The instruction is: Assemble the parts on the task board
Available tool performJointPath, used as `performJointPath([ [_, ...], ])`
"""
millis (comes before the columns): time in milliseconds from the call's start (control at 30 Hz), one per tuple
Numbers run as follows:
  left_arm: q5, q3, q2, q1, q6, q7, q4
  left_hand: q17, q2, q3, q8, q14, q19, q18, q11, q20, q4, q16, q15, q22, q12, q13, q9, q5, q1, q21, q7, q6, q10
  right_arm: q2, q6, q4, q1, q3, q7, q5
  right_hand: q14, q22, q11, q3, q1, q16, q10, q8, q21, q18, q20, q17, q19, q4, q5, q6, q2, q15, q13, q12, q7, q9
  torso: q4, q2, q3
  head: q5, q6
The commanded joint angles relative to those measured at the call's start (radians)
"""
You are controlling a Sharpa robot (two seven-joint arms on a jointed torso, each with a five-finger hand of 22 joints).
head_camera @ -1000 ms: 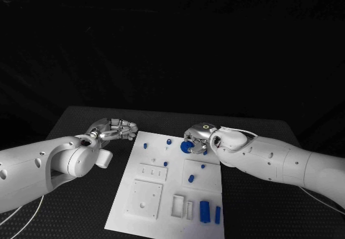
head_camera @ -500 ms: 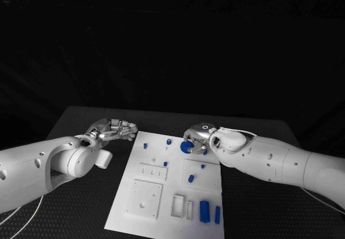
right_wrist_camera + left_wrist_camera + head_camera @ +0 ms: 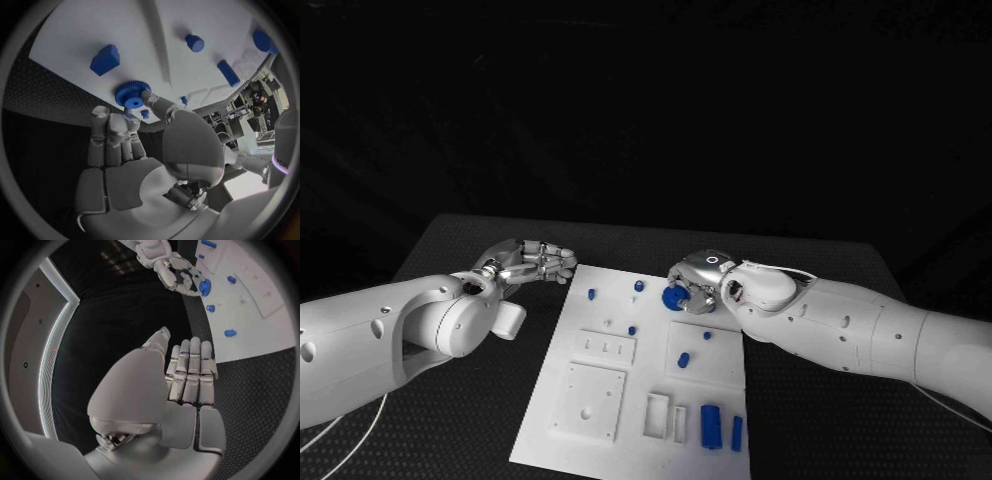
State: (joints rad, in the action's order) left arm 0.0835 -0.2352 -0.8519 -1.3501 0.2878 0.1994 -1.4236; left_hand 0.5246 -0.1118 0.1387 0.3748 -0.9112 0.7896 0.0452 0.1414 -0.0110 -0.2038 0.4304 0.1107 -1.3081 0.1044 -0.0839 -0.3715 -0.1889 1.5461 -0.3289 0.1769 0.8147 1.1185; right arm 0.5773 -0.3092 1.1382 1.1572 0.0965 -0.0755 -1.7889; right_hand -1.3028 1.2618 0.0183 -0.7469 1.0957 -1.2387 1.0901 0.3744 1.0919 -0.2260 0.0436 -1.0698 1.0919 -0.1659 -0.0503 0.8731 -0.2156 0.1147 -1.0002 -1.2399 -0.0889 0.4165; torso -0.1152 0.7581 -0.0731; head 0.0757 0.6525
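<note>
- Blue gear [image 3: 132,95]: a toothed disc with a centre hole, held at the far end of the task board [image 3: 646,400], near its right-hand far corner. It lay flat and close to the white surface, a pose that suited lowering it onto a peg; whether it had already seated could not be told.
- Right hand [image 3: 700,283]: its fingers were closed on the gear, the thumb against the rim on one side and the other fingers [image 3: 112,132] bunched on the other. The grip at the edge left the centre hole clear, presumably so the hole could be aligned.
- Left hand [image 3: 531,262]: it held nothing and hung just off the board's left far corner, over the black table [image 3: 473,240]. In the left wrist view its fingers [image 3: 190,370] lay straight and side by side. The position, judged, kept it out of the working area.
- Other blue parts: small pieces [image 3: 684,358] stood or lay along the board's middle, and longer blocks [image 3: 710,425] waited at the near end beside open slots, so most of the assembly appeared to remain.
</note>
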Motion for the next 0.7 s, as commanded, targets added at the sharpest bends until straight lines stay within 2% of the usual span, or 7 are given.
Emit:
performJointPath([
  [33,0.005,0.001,0.002,-0.001,-0.008,0.004,-0.001,0.002,0.002,0.000,-0.006,-0.001,-0.005,0.017,-0.001,0.000,-0.008,-0.007,0.001,-0.019,-0.003,0.001,0.001,0.006,0.008,0.002,0.001,0.002,0.006,0.009,-0.014,0.017,-0.007,0.002,-0.039,-0.049,-0.003,-0.002,0.004,-0.011,0.006,-0.004,0.007,0.002,0.006,-0.036,0.003,-0.002,0.006,0.004,-0.003,0.180,-0.006,0.008,-0.001,-0.004,0.001,0.006,-0.0005,0.000,-0.0008,0.000,-0.001],
  [233,0.005,0.001,0.000,-0.001,-0.008,0.004,-0.003,0.002,0.002,0.000,-0.006,-0.001,-0.005,0.017,-0.001,0.000,-0.008,-0.007,0.001,-0.019,-0.003,0.001,0.001,0.006,0.009,0.002,0.001,0.002,0.006,0.016,-0.053,0.048,-0.005,-0.007,-0.080,-0.090,-0.005,-0.004,0.005,-0.027,0.005,-0.004,0.013,0.002,0.007,-0.036,0.005,-0.002,0.011,0.016,-0.001,0.183,-0.023,0.010,0.000,-0.001,0.003,0.007,0.0002,0.000,-0.0017,-0.001,-0.003],
  [433,0.005,0.001,-0.001,-0.001,-0.007,0.004,-0.003,0.002,0.002,0.000,-0.006,-0.001,-0.005,0.017,-0.001,0.000,-0.009,-0.007,0.001,-0.019,-0.004,0.001,0.001,0.006,0.010,0.002,0.001,0.002,0.006,0.020,-0.073,0.078,0.000,-0.010,-0.105,-0.128,-0.008,-0.007,0.007,-0.040,0.007,-0.003,0.018,0.002,0.008,-0.036,0.008,-0.003,0.015,0.029,0.000,0.186,-0.039,0.011,0.000,0.001,0.004,0.010,-0.0008,0.000,-0.0018,-0.002,-0.005],
  [600,0.005,0.001,-0.002,-0.001,-0.006,0.005,-0.004,0.002,0.002,-0.001,-0.006,-0.001,-0.005,0.017,-0.001,0.000,-0.009,-0.008,0.001,-0.019,-0.004,0.001,0.001,0.006,0.010,0.002,0.001,0.002,0.006,0.022,-0.114,0.114,0.005,-0.015,-0.150,-0.154,-0.009,-0.009,0.008,-0.051,0.008,-0.003,0.021,0.003,0.009,-0.036,0.010,-0.003,0.018,0.041,0.001,0.187,-0.049,0.012,0.000,0.003,0.005,0.012,-0.0005,0.000,-0.0012,-0.003,-0.007],
  [700,0.005,0.001,-0.002,-0.001,-0.006,0.005,-0.005,0.003,0.002,-0.001,-0.006,-0.001,-0.005,0.017,-0.001,0.000,-0.009,-0.008,0.001,-0.019,-0.004,0.001,0.001,0.006,0.011,0.002,0.001,0.002,0.006,0.021,-0.115,0.127,0.009,-0.016,-0.152,-0.156,-0.009,-0.009,0.009,-0.058,0.011,-0.002,0.023,0.003,0.009,-0.036,0.011,-0.003,0.019,0.047,0.001,0.188,-0.056,0.013,0.000,0.004,0.006,0.013,0.0004,0.000,-0.0016,-0.005,-0.008],
])
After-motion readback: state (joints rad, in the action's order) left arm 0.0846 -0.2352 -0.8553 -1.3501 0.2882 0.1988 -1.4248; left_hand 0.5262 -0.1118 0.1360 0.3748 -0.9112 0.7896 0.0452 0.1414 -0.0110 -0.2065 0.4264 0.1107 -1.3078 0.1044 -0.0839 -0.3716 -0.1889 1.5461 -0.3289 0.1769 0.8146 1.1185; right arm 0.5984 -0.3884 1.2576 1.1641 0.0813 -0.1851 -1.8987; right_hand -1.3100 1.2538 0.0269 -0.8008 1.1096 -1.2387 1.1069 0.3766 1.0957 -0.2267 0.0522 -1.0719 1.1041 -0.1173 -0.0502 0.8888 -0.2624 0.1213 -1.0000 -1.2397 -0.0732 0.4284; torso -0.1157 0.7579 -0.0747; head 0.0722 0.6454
